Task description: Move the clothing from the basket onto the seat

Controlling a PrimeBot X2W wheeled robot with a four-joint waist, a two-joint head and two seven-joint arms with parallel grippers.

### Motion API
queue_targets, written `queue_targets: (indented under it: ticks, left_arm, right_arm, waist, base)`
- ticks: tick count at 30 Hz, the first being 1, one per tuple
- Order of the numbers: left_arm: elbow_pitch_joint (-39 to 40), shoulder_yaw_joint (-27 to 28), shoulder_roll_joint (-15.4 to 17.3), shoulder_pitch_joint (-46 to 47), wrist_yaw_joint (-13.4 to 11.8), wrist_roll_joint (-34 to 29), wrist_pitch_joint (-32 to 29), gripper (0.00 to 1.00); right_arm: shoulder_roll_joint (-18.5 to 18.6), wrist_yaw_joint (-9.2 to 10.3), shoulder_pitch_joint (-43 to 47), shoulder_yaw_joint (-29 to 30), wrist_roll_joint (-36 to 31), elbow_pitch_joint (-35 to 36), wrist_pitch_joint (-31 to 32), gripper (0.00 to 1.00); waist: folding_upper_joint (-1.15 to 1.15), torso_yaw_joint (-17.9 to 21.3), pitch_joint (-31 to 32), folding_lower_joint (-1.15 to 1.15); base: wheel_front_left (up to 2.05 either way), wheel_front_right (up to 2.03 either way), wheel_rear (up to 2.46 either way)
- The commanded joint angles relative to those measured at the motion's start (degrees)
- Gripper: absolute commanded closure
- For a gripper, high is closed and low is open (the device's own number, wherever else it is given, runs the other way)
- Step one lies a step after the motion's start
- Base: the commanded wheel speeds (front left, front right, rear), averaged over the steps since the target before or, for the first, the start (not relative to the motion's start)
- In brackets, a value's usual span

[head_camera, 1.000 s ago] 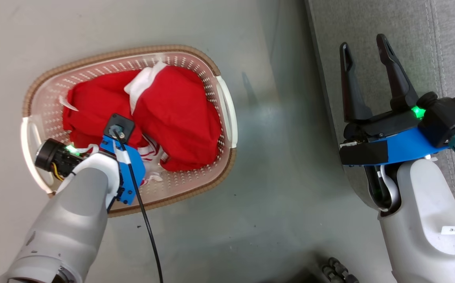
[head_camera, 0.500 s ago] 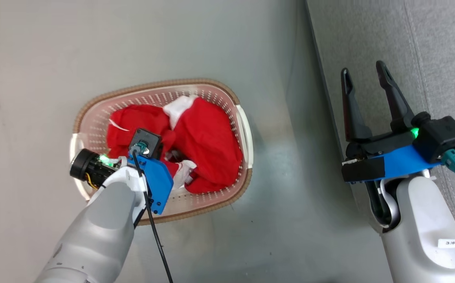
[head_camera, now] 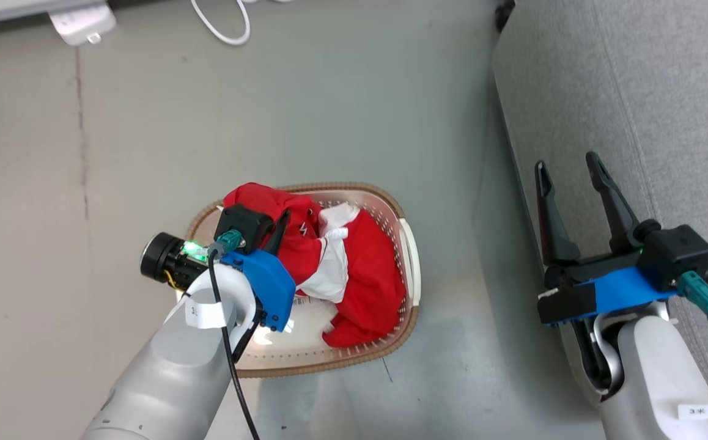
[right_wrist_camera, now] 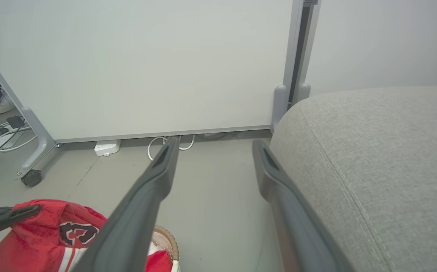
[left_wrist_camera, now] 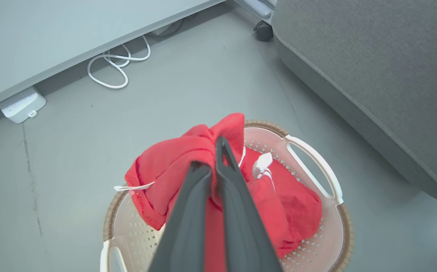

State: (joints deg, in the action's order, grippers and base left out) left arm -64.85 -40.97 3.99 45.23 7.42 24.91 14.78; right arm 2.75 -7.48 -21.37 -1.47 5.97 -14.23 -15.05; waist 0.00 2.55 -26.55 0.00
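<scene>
My left gripper (head_camera: 282, 221) is shut on a red garment of the clothing (head_camera: 268, 205), which hangs bunched above the basket's far left rim. In the left wrist view the closed fingers (left_wrist_camera: 209, 155) pinch that red fabric (left_wrist_camera: 173, 162). More red and white clothing (head_camera: 372, 287) lies inside the cream basket (head_camera: 412, 256), which stands on the floor. My right gripper (head_camera: 567, 164) is open and holds nothing, at the edge of the grey seat (head_camera: 666, 91). The right wrist view looks past its spread fingers (right_wrist_camera: 215, 143), with the seat (right_wrist_camera: 373, 158) at right and the lifted garment (right_wrist_camera: 52, 230) at lower left.
Grey floor lies between the basket and the seat. A white cable (head_camera: 219, 24) and a power strip (head_camera: 82, 21) lie at the far side, below a pale panel (right_wrist_camera: 146, 68) on wheeled legs (right_wrist_camera: 31, 177). A black caster (left_wrist_camera: 263, 32) sits near the seat's far corner.
The head camera has shifted, so the whole scene sits lower and looks smaller. My left gripper has come up out of the basket with a red garment. The right gripper stays open.
</scene>
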Motion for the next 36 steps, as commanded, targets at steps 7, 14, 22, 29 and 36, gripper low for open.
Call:
queue_targets:
  ticks: [7, 14, 22, 29, 36]
  left_arm:
    - [8.9, 2.2, 0.8, -1.1, -0.8, -0.9, 0.5, 1.0]
    - [17.8, 3.8, 0.4, -1.5, -1.6, -2.4, 0.5, 1.0]
    - [25.1, 2.9, -0.2, -0.3, -1.6, -4.0, 0.5, 1.0]
    - [29.4, 1.5, -0.4, 0.1, -1.8, -4.4, 0.1, 1.0]
    - [32.8, 0.4, 0.3, -1.8, -2.4, -4.3, -1.7, 1.0]
  right_arm:
    - [0.7, -0.03, 3.1, 0.6, -0.5, -0.6, -0.2, 0.0]
    - [0.9, -0.03, 5.3, 0.9, -0.5, -1.2, -0.2, 0.0]
    - [0.7, -0.03, 7.7, 0.9, -0.6, -1.8, -0.2, 0.0]
    - [0.6, -0.03, 9.8, 1.4, -0.5, -2.2, -0.2, 0.0]
    - [1.0, -0.03, 11.0, 1.0, -0.9, -1.9, -0.2, 0.0]
  waist:
    - [0.0, -1.8, 6.5, 0.0]
    - [0.0, -2.3, 10.8, 0.0]
    - [0.0, -2.3, 15.1, 0.0]
    - [0.0, -2.5, 18.5, 0.0]
    - [0.0, -2.5, 20.6, 0.0]
  base:
    - [0.0, 0.0, 0.0]
    - [0.0, 0.0, 0.0]
    - [0.0, 0.0, 0.0]
    - [0.0, 0.0, 0.0]
    - [0.0, 0.0, 0.0]
